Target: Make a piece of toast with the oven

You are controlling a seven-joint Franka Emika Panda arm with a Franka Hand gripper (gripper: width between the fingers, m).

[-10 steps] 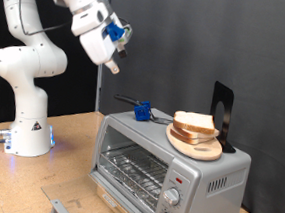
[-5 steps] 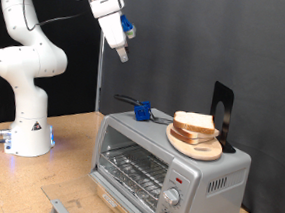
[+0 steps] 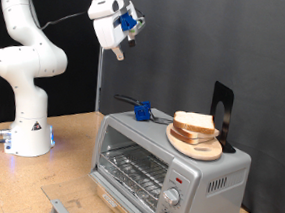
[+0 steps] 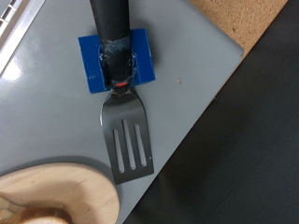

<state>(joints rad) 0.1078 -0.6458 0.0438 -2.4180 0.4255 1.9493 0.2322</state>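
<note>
Two pieces of toast [image 3: 193,122] lie on a round wooden plate [image 3: 195,144] on top of the silver oven [image 3: 212,178]. The oven's door hangs open and shows the wire rack [image 3: 137,171]. My gripper [image 3: 118,52] hangs high in the air above the oven's end at the exterior view's left, touching nothing. A metal spatula [image 4: 127,140] with a black handle lies on the oven top [image 4: 56,103], held in a blue block [image 4: 114,60]. The plate's rim [image 4: 65,191] shows beside the blade. My fingers do not appear in the wrist view.
A black upright stand [image 3: 220,113] sits on the oven top behind the plate. The white robot base [image 3: 28,127] stands on the wooden table at the exterior view's left. Round knobs [image 3: 173,198] run down the oven's front. Behind everything hangs a black backdrop.
The arm has lifted and swung towards the exterior view's top, and the hand has turned at the wrist. Toast, plate and spatula have not moved.
</note>
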